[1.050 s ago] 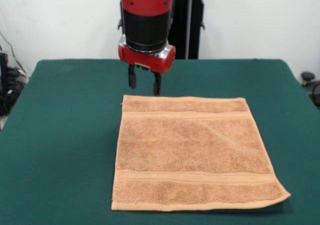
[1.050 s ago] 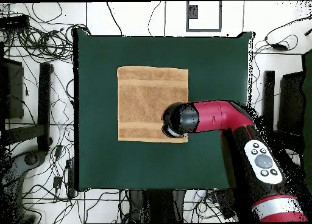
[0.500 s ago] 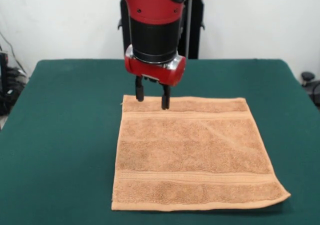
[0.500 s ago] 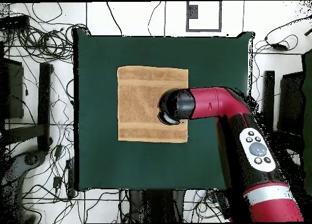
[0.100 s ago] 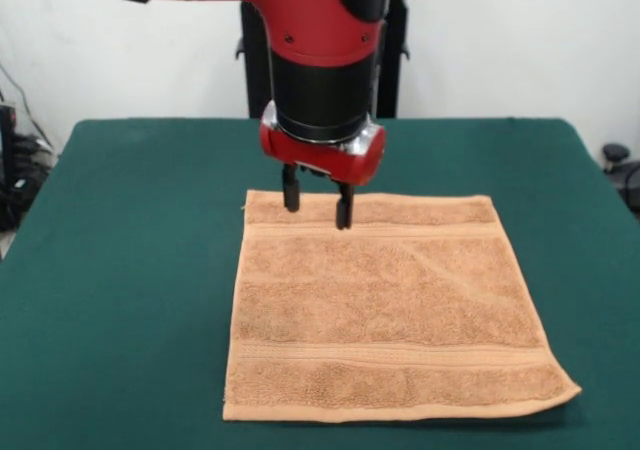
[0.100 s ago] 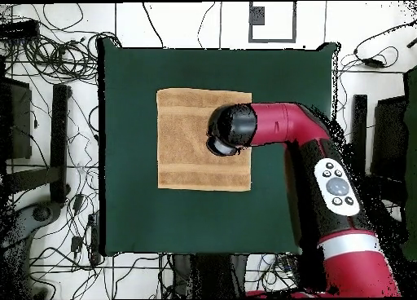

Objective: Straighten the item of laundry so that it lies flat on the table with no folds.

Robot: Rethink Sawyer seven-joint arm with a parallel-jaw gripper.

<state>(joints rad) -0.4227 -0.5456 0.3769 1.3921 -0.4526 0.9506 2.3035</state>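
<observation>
The towel (image 5: 390, 305) is spread on the green table (image 5: 120, 270), slightly right of centre in the front view and in the upper left part of the table top in the overhead view. It is seen as a single layer: the two woven border bands run straight across near the upper and lower ends, and all four corners are exposed. Only a faint diagonal crease is made out across the middle, and the lower right corner in the front view is drawn out a little beyond the square outline, so the cloth is judged to be nearly, though perhaps not perfectly, flat.

The claw (image 5: 317, 205) is held over the upper left part of the towel in the front view, above the upper border band, with the red and black arm (image 6: 277, 125) reaching in from the right in the overhead view. Its two dark fingers are held apart with nothing between them, pointing straight down. The tips do not touch the pile; they are well above it. The open, vertical pose is judged to suit either a pinch of the fabric or a withdrawal, since little smoothing seems left to do. No fold is seen beneath the claw itself.
</observation>
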